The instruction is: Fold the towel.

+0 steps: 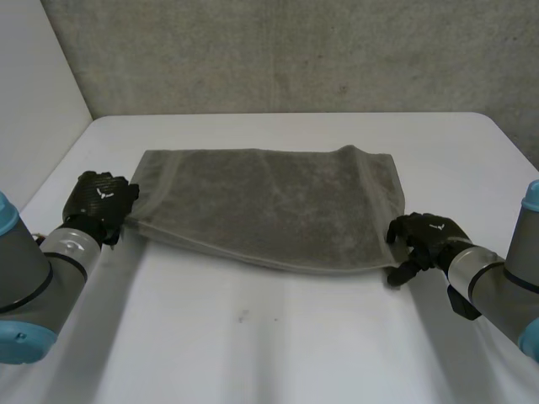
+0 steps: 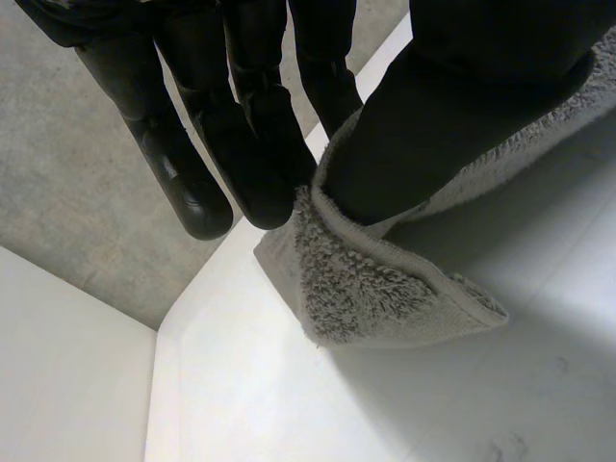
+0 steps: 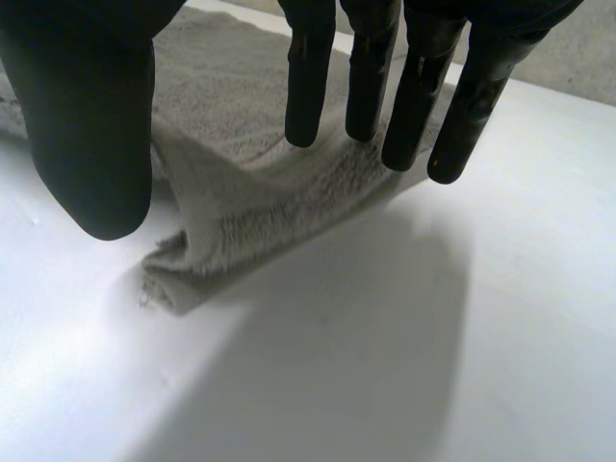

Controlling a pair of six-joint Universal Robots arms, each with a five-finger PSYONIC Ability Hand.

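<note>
A grey towel [image 1: 269, 206] lies on the white table [image 1: 278, 337], spread wide from left to right and seemingly folded once. My left hand [image 1: 103, 202] sits at the towel's near left corner. In the left wrist view the thumb [image 2: 452, 115] presses the fluffy corner [image 2: 375, 298] against the fingers [image 2: 260, 154], so this hand is shut on the towel. My right hand [image 1: 425, 240] is at the near right corner. In its own view the fingers [image 3: 423, 87] are straight and the thumb [image 3: 87, 125] stands apart, with the towel corner [image 3: 241, 202] lying loose on the table below them.
A grey concrete wall [image 1: 295, 50] rises behind the table's far edge, and a white panel [image 1: 34, 84] stands at the left. Bare table stretches in front of the towel and beyond its right end.
</note>
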